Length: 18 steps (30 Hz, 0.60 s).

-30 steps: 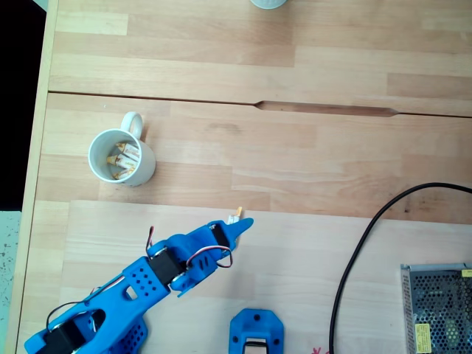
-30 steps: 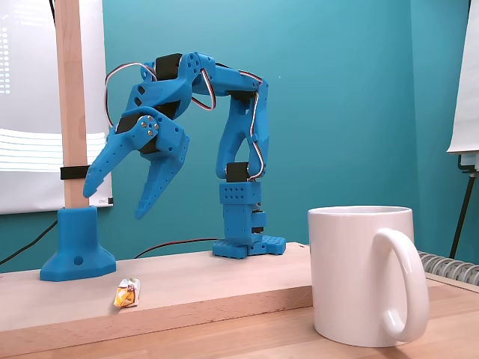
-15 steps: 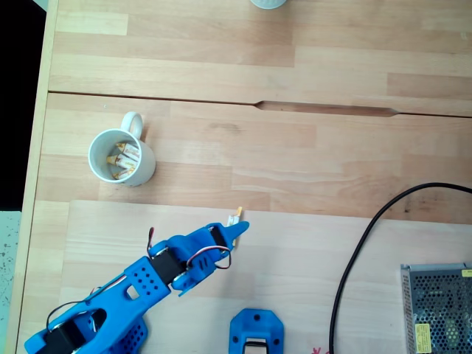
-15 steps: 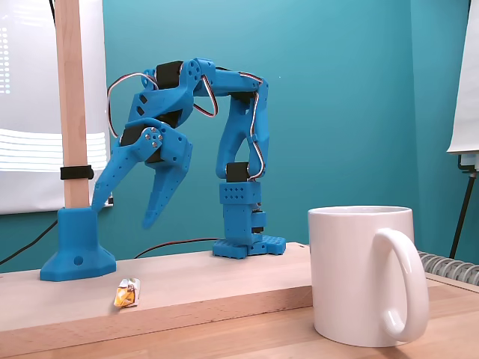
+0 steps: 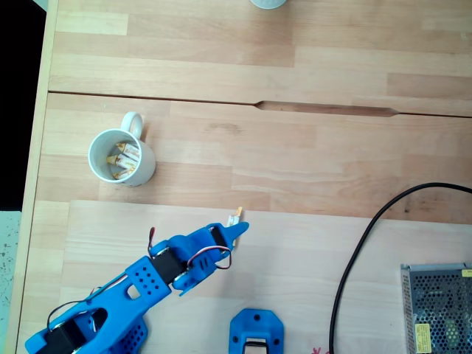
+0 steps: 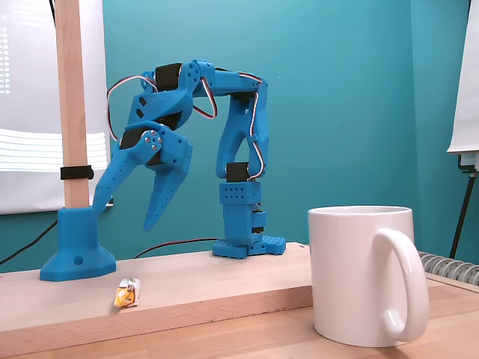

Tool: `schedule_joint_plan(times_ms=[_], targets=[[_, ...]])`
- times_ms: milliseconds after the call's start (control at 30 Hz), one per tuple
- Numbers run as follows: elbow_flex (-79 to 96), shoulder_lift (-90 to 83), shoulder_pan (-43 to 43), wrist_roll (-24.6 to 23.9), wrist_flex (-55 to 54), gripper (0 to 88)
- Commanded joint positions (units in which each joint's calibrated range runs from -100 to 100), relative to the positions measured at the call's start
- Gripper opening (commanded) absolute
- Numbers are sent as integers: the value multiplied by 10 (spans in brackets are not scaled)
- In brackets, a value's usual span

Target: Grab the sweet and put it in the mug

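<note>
Lab: teal wall (image 6: 337,90), whiteboard (image 6: 30,105)

A black cable (image 5: 354,251) curved across the wooden table (image 5: 295,155) (pale planks); a metal mesh box (image 5: 436,306) sat at the lower right corner. A blue stand (image 6: 76,253) held a wooden post (image 6: 69,97).

No legible text or labels.

A table (image 5: 310,155) of pale, matt wood planks with visible grain is shown. The mug (image 6: 370,273) is made of smooth, glossy white ceramic. The arm and its gripper (image 6: 123,213) are formed of matt blue plastic. The sweet (image 6: 126,292) is wrapped in shiny, crinkled wrapping.
</note>
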Motion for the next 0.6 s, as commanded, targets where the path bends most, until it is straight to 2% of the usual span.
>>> schedule_joint_plan(times_ms=[0,333,567], targets=[[9,-5,6,0,3,296],[68,-6,5,0,2,296],[-7,2,6,0,-1,296]])
